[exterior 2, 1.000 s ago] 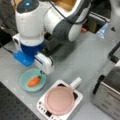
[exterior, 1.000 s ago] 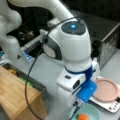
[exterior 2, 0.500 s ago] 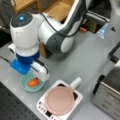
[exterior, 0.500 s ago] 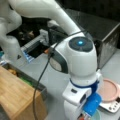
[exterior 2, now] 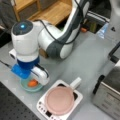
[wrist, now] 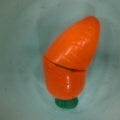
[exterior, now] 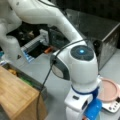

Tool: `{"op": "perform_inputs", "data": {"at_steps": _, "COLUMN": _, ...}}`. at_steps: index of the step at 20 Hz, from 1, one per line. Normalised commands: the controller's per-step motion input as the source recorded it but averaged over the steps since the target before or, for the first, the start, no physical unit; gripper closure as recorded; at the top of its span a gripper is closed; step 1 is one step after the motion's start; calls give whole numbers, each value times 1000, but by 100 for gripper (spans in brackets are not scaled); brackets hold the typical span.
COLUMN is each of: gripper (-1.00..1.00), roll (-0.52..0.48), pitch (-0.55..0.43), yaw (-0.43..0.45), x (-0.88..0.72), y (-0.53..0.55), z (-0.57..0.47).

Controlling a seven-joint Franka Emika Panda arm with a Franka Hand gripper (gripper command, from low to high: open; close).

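Hovering low over the pale teal bowl (exterior 2: 31, 86) at a front view's lower left, the gripper (exterior 2: 32, 79) sits just above the orange plastic carrot (wrist: 71, 60) lying inside; whether its jaws are released or clenched, I cannot tell. Reaching for it seems the step; next calls for a straight descent.

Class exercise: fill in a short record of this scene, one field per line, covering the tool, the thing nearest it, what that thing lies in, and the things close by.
Tool: its fingertips do not show; the arm's head hangs low over the bowl
Nearest thing: orange toy carrot with a green stub, split by a seam across its middle
Container: pale teal bowl; the carrot lies inside it
Beside the bowl: pink pan on a white cooktop
Surface: grey table
Elsewhere: wooden block
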Motion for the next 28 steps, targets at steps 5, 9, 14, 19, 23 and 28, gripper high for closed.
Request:
{"op": "perform_inputs", "data": {"at_steps": 5, "gripper": -100, "roll": 48, "pitch": 8, "yaw": 89, "x": 11, "y": -134, "z": -116}}
{"op": "perform_inputs", "data": {"at_steps": 9, "gripper": -100, "roll": 34, "pitch": -21, "yaw": 74, "x": -92, "y": -132, "z": -92}}
{"op": "perform_inputs", "data": {"at_steps": 14, "gripper": -100, "roll": 43, "pitch": -53, "yaw": 93, "x": -96, "y": -151, "z": -102}}
{"op": "perform_inputs", "data": {"at_steps": 19, "gripper": -100, "roll": 59, "pitch": -79, "yaw": 95, "x": -60, "y": -105, "z": -165}}
{"op": "perform_inputs", "data": {"at_steps": 23, "gripper": -100, "roll": 62, "pitch": -123, "yaw": 70, "x": -20, "y": -40, "z": -196}}
{"op": "perform_inputs", "data": {"at_steps": 28, "gripper": -100, "roll": 28, "pitch": -126, "yaw": 54, "x": -47, "y": -24, "z": -143}}
